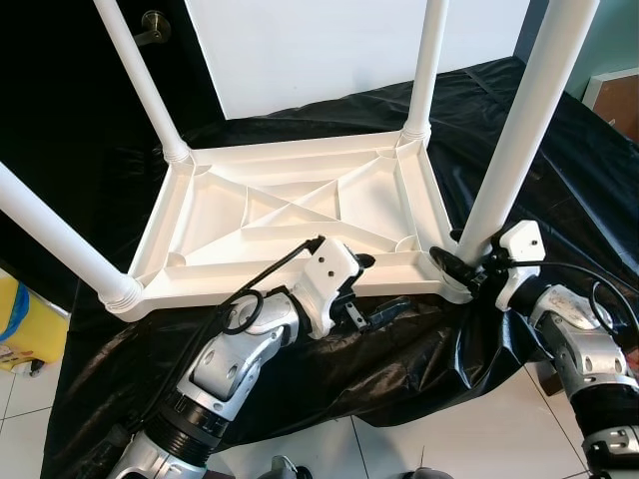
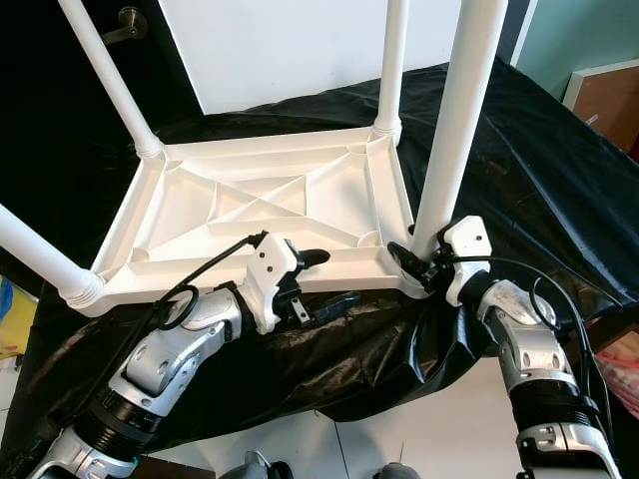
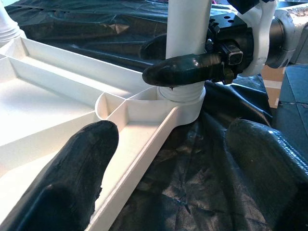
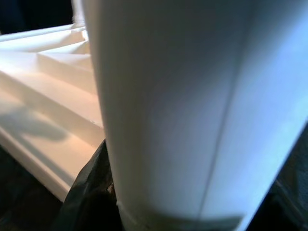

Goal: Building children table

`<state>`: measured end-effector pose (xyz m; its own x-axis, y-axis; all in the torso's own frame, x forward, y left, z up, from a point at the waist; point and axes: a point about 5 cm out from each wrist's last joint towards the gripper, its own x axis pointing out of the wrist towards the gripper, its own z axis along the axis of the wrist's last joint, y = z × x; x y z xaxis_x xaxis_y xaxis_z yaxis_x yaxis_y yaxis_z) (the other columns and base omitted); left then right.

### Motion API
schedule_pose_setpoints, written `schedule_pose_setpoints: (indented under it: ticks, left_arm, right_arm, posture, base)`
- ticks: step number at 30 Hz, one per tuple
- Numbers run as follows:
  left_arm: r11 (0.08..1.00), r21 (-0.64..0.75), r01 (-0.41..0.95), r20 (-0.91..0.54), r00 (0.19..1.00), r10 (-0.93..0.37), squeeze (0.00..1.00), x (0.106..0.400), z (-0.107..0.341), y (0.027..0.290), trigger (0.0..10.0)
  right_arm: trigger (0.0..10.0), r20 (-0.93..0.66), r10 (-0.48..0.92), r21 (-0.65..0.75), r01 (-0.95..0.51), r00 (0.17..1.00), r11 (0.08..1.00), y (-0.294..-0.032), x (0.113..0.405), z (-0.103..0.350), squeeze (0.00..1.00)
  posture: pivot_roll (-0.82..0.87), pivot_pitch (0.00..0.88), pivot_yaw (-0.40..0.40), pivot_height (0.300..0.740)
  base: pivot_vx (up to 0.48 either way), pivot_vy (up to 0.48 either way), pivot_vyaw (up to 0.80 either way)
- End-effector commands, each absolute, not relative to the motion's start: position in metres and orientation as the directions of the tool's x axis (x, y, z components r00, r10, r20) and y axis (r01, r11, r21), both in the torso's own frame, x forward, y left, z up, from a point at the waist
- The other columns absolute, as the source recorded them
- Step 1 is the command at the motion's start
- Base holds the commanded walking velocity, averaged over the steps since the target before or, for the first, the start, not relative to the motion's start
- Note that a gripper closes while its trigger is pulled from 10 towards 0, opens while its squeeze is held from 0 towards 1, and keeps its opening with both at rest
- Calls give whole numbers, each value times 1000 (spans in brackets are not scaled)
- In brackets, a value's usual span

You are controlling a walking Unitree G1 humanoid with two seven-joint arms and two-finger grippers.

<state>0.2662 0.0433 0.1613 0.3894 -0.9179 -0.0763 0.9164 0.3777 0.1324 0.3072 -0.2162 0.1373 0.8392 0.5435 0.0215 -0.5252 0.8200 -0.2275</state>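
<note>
**Table inverted, near-right leg clamped**

Left gripper [image 1: 371,289] spread, straddling the near rim of the upturned tabletop [image 1: 290,215] on black sheeting [image 1: 399,349]. Right gripper [image 1: 461,265] pinches the near-right leg [image 1: 519,130] at its base. Farther legs stand upright.

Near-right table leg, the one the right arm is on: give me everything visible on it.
The near-right leg is a smooth white round tube, plastic by its look, standing nearly upright in the corner socket of the upturned table top, which lies on black sheeting. A ribbed collar rings its base. The right gripper has its jaws closed around it just above the socket. Its top end runs out of frame.
</note>
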Motion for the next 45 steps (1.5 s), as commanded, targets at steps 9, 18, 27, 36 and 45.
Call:
schedule_pose_setpoints:
  ticks: [9,18,27,36,45]
  left_arm:
    - [306,128,943,-91,319,-943,0,264,160,43,10000]
    - [343,140,929,-85,356,-931,0,270,159,45,10000]
    - [361,142,922,-76,373,-925,0,271,159,45,10000]
    - [389,127,913,-71,399,-914,0,272,157,48,10000]
    - [465,111,878,-50,472,-880,0,277,160,54,10000]
  right_arm:
    - [10000,-4,361,-145,-358,933,922,-218,301,118,0]
    - [10000,18,255,-118,-252,967,961,-208,295,111,0]
    - [10000,29,145,-47,-144,989,988,-189,282,105,0]
    - [10000,19,-17,-10,18,1000,1000,-163,272,101,0]
    - [10000,18,-209,44,208,978,977,-160,267,106,0]
  posture:
    - [-119,124,96,740]
    - [-124,108,90,740]
    - [-122,102,78,740]
    - [-129,112,81,740]
    - [-122,129,80,740]
  base:
    - [0,0,0]
    - [0,0,0]
    - [0,0,0]
    - [0,0,0]
    - [0,0,0]
